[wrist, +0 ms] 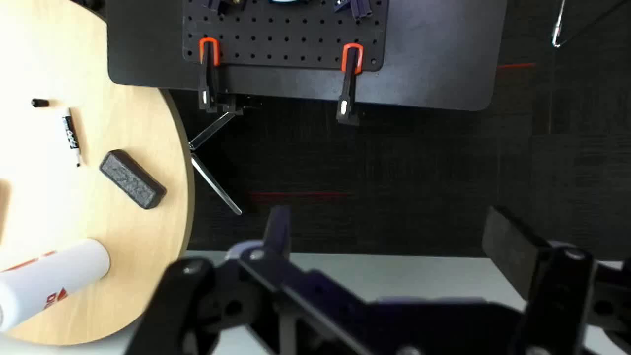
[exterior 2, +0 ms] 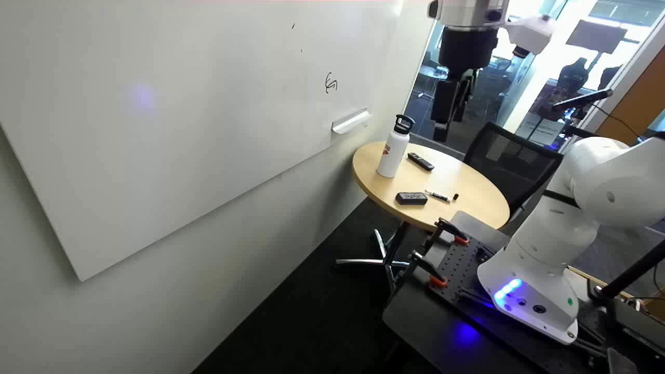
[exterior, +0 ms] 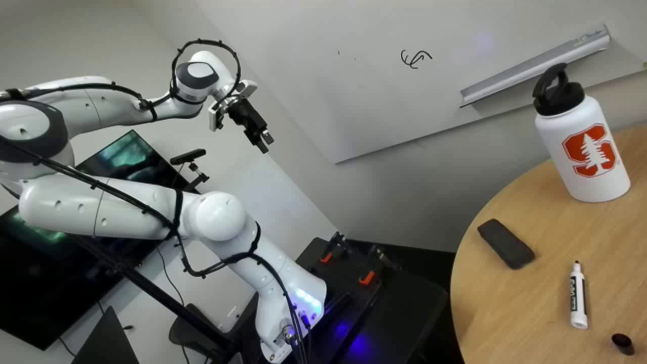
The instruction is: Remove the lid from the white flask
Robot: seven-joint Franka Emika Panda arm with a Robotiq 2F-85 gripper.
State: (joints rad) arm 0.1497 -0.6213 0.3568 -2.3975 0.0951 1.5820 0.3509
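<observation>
Light-wood round table [exterior: 525,308] nr the wall, metal legs [exterior 2: 363,261] on dark carpet [wrist: 419,167]. White flask [exterior: 581,146] stands upright on it, on the whiteboard side, red-orange emblem on its body; black lid [exterior: 558,96] w/ loop handle still on top. Black whiteboard eraser [wrist: 132,178] lies nr the table rim, apart from flask. White dry-erase marker [exterior: 578,296] lies uncapped, black marker cap [exterior: 622,345] on the wood nr its butt end. In an exterior view, black remote control [exterior 2: 421,161] also on table, nr flask.

Gripper [wrist: 387,236] hangs in the air, well apart from flask & lid; fingers spread wide in wrist view, carpet visible b/w them.

Arm base [exterior 2: 535,296] sits on a black stand [exterior 2: 421,322] w/ perforated plate [wrist: 296,44], two orange-trimmed clamps [wrist: 350,81] at the edge; blue light glows on base, reflects off stand.

Rm: big whiteboard [exterior 2: 182,130] on wall, small black scribble [exterior 2: 331,83], silver tray [exterior 2: 351,121] nr lower edge. Black mesh chair [exterior 2: 511,161] by table, glass wall [exterior 2: 491,98] behind, bright area w/ furniture beyond. In an exterior view, large dark screen [exterior: 40,288] behind the arm.
</observation>
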